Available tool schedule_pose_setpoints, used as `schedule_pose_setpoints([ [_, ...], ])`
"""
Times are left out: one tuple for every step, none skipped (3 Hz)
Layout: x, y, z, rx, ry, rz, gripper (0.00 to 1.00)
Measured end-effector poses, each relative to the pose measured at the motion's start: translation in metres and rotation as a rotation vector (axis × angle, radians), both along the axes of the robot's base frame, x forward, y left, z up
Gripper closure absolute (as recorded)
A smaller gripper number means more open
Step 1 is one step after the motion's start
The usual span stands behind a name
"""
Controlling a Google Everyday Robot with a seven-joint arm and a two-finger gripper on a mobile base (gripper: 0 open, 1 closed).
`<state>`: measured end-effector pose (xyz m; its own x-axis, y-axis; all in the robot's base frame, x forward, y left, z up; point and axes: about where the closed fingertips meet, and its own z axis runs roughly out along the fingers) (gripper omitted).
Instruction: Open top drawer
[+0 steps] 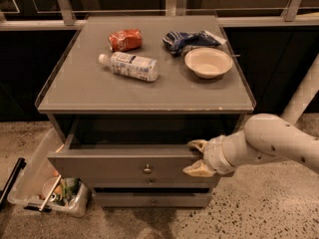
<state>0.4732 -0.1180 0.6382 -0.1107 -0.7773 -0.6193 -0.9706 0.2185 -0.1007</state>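
The top drawer point(109, 167) is the wide grey one with a small round metal knob point(147, 170). It stands pulled partway out of the grey cabinet point(149, 91), with a dark gap behind its front. My gripper point(196, 157) is at the right end of the drawer front. One tan fingertip point(197, 144) rests at the front's top edge and the other finger lies lower, against the front face. The fingers are spread apart. The white arm point(279, 141) comes in from the right.
On the cabinet top lie a plastic bottle point(130, 65), a crushed red can point(125, 39), a blue bag point(187, 40) and a white bowl point(208, 62). A lower drawer point(152, 199) sits below. A clear bin point(30, 183) of items stands on the floor at left.
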Motion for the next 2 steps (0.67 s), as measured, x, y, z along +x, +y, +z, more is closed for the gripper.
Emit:
schedule_pose_setpoints([
  [0.0027, 0.0002, 0.0076, 0.0, 0.0, 0.0, 0.84],
  [0.0027, 0.0002, 0.0152, 0.0, 0.0, 0.0, 1.0],
])
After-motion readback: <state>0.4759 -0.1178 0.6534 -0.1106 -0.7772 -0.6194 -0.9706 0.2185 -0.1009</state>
